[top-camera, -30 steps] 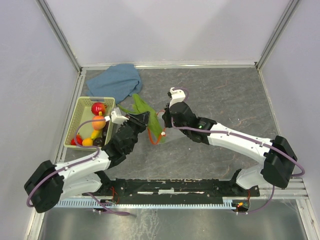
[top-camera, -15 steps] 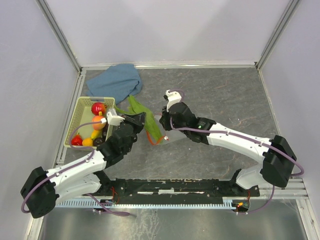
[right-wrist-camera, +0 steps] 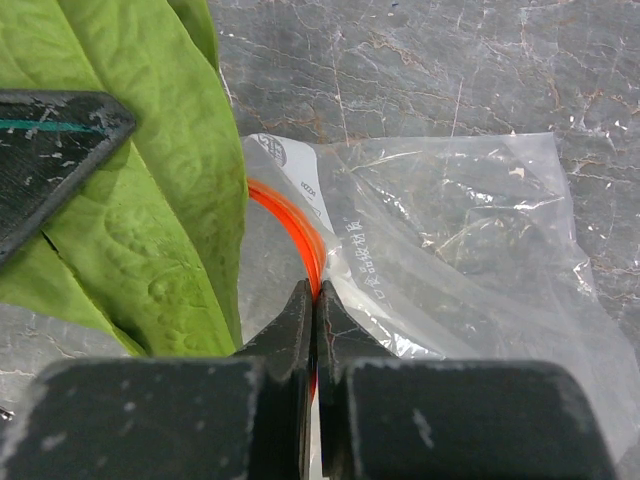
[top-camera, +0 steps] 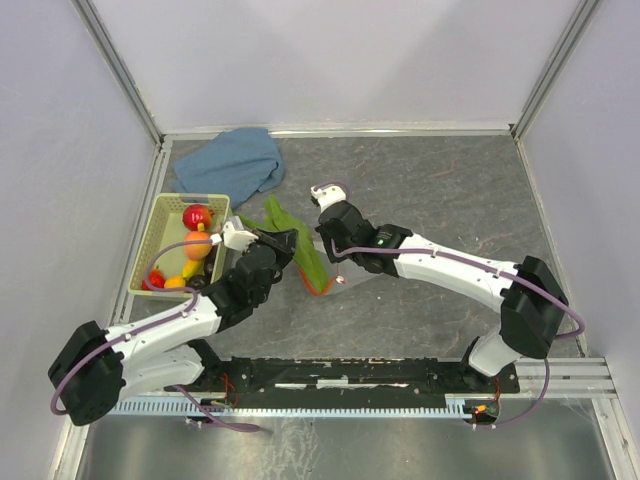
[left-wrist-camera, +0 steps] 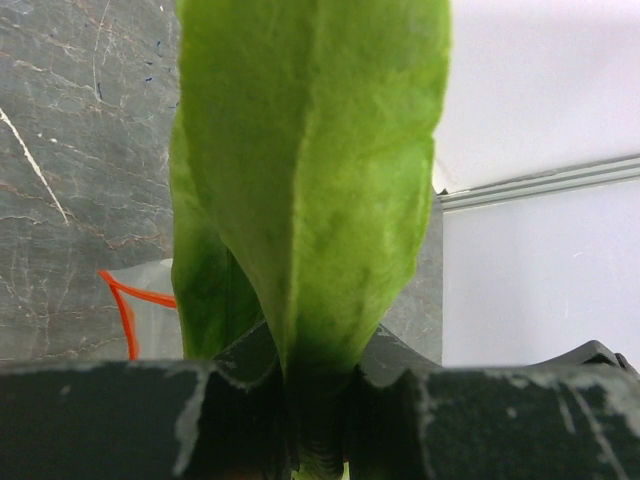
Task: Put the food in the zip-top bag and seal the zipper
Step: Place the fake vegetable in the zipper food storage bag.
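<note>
The step in hand looks like the loading of the first piece of food: the left claw (left-wrist-camera: 312, 385) is clamped tight around the middle of a broad, veined green toy leaf (left-wrist-camera: 310, 150), which sticks out on both sides of its fingers, while the right claw (right-wrist-camera: 313, 292) is pinched almost fully closed on the thin red-orange zipper strip (right-wrist-camera: 296, 228) of the clear, crinkled zip-top plastic bag (right-wrist-camera: 450, 230). From the right claw, the bag's film spreads ahead and to its right, lying on the table, and the leaf lies just to its left, close against the orange strip; whether the leaf's tip has passed the mouth cannot be told. By my reading, the next move calls for the right claw to lift the strip so the mouth gapes, and for the left claw to slide the leaf in lengthwise before letting go, since the thin film may fold shut. Behind and outward of the left claw stands a pale green plastic basket (top-camera: 150, 235) holding the other toy food, among it a red fruit (top-camera: 196, 216) and an orange one (top-camera: 198, 245). The surface is a dark grey marbled table (top-camera: 440, 190), with a crumpled blue cloth (top-camera: 235, 160) beyond the claws, inside plain pale walls (top-camera: 330, 60) framed by metal rails
</note>
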`<state>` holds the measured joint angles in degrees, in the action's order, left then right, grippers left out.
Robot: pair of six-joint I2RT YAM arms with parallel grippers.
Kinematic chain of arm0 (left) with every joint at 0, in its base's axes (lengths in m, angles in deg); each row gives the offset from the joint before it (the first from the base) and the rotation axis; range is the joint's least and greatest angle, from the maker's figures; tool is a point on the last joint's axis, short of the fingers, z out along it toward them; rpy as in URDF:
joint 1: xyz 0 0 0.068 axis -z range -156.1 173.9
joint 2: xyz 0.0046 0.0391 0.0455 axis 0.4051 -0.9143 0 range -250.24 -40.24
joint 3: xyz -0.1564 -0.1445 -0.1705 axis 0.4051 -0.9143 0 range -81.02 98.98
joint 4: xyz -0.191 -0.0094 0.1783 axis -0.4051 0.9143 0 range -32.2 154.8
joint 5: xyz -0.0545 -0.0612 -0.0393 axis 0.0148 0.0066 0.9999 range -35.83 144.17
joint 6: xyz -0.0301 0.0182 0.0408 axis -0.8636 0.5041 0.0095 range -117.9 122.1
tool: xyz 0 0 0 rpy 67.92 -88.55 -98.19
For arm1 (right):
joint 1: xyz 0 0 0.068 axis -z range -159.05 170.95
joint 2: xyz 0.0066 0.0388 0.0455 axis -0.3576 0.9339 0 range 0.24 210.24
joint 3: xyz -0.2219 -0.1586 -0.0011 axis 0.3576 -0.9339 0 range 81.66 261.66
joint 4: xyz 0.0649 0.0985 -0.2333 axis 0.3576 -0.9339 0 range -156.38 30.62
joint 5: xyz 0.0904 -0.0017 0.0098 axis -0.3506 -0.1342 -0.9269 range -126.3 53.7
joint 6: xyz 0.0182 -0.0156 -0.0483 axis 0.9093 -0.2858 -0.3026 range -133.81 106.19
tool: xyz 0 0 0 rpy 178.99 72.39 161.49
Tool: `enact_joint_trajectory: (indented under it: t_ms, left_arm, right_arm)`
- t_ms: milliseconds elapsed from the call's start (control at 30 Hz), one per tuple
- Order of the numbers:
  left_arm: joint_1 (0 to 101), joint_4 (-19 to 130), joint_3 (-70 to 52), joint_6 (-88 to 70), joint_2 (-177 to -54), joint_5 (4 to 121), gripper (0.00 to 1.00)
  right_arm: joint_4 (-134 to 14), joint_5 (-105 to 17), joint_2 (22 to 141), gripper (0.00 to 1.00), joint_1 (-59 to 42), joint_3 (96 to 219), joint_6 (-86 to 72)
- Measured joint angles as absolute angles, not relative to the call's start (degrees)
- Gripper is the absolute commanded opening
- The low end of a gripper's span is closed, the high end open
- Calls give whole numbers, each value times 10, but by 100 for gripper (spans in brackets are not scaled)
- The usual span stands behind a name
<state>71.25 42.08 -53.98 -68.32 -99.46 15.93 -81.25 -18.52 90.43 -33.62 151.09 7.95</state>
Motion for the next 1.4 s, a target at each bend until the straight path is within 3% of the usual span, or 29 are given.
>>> enact_joint_trajectory:
  t_ms: [633, 1133, 1400]
  left_arm:
    - [713, 384, -546, -717, -919, 106, 3]
    - [724, 262, -566, -617, -927, 76, 3]
    - [782, 233, -578, -560, -987, 39, 15]
  right_arm:
    - [-673, -222, 832, 2, -335, 1446, 204]
    - [-616, -246, 815, 2, -329, 1440, 280]
    - [-602, -260, 814, 2, -316, 1440, 291]
